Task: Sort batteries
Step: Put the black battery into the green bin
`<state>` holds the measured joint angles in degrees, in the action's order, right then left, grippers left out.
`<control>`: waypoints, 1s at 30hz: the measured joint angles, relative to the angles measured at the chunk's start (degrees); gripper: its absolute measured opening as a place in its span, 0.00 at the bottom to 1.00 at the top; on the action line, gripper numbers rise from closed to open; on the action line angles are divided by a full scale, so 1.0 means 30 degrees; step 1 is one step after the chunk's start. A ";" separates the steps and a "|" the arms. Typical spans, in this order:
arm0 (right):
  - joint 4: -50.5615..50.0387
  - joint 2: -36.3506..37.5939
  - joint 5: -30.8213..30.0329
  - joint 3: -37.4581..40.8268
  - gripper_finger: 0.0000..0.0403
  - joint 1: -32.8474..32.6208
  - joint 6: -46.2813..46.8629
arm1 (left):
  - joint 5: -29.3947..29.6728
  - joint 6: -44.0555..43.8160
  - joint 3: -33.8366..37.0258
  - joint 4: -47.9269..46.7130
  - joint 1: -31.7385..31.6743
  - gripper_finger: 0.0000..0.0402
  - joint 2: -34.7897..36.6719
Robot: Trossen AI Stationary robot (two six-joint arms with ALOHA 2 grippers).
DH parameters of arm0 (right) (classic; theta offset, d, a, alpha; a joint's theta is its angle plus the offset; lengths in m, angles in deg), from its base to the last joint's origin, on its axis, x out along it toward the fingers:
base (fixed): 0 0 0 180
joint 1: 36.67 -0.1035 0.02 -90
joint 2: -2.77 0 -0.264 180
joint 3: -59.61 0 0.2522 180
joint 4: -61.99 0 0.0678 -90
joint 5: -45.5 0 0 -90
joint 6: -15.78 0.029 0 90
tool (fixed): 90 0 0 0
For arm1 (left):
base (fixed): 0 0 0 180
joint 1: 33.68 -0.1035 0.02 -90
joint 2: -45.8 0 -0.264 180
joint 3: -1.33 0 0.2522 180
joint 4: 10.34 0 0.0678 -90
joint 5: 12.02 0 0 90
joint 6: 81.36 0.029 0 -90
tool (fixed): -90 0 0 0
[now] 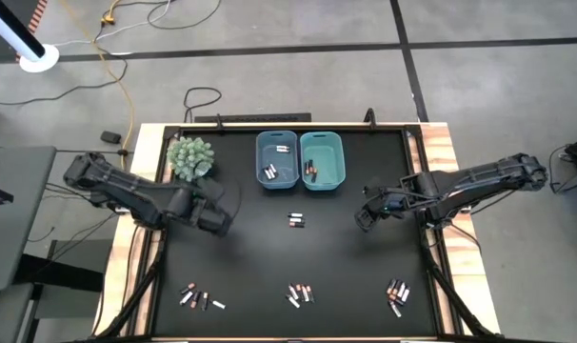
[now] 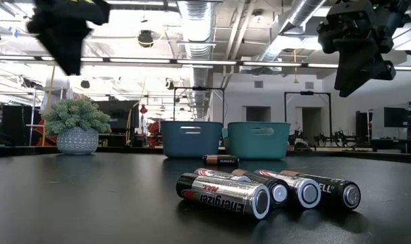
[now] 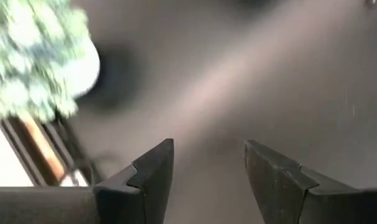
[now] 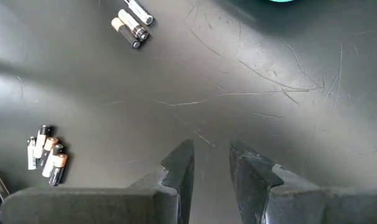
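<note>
Batteries lie on the black table in small groups: three in the middle [image 1: 296, 221] and clusters along the near edge [image 1: 198, 298] [image 1: 300, 293] [image 1: 398, 292]. In the low view several lie side by side up close [image 2: 260, 193]. More lie inside the blue bin [image 1: 277, 159] and the teal bin [image 1: 322, 159] at the far side. My left gripper [image 1: 222, 214] [image 3: 208, 155] hangs open above bare table, right of the plant. My right gripper [image 1: 362, 219] [image 4: 210, 149] hovers above bare table right of the middle three, with a narrow, empty gap between its fingers.
A small potted plant [image 1: 190, 157] [image 2: 76, 125] stands at the far left, close to my left arm. The two bins stand side by side at the far middle [image 2: 192, 139] [image 2: 258, 139]. Bare black tabletop stretches between the middle three and the near clusters.
</note>
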<state>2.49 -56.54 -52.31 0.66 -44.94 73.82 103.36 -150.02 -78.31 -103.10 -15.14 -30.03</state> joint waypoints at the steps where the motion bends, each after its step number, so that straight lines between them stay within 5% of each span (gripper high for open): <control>1: -0.0005 0.0000 0.0000 0.0000 0.29 0.0000 -0.0020 | -0.0531 -0.0491 0.0135 -0.0174 0.0619 0.47 0.0008; 14: 0.0001 0.0000 0.0000 0.0000 0.29 0.0007 -0.0578 | -0.5609 -0.7203 0.0767 0.0147 0.8129 0.47 -0.0007; 21: 0.0054 0.0000 0.0000 0.0000 0.29 0.0007 -0.0912 | -0.8842 -0.8322 0.0804 0.0148 0.8488 0.47 -0.0653; 30: 0.0492 0.0000 0.0000 0.0000 0.29 0.0002 -0.1011 | -1.0456 -0.4043 0.0804 0.2927 0.7634 0.47 -0.3951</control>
<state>3.96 -56.54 -52.31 0.66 -44.94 70.79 72.00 -162.15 -75.90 -94.32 7.76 -41.88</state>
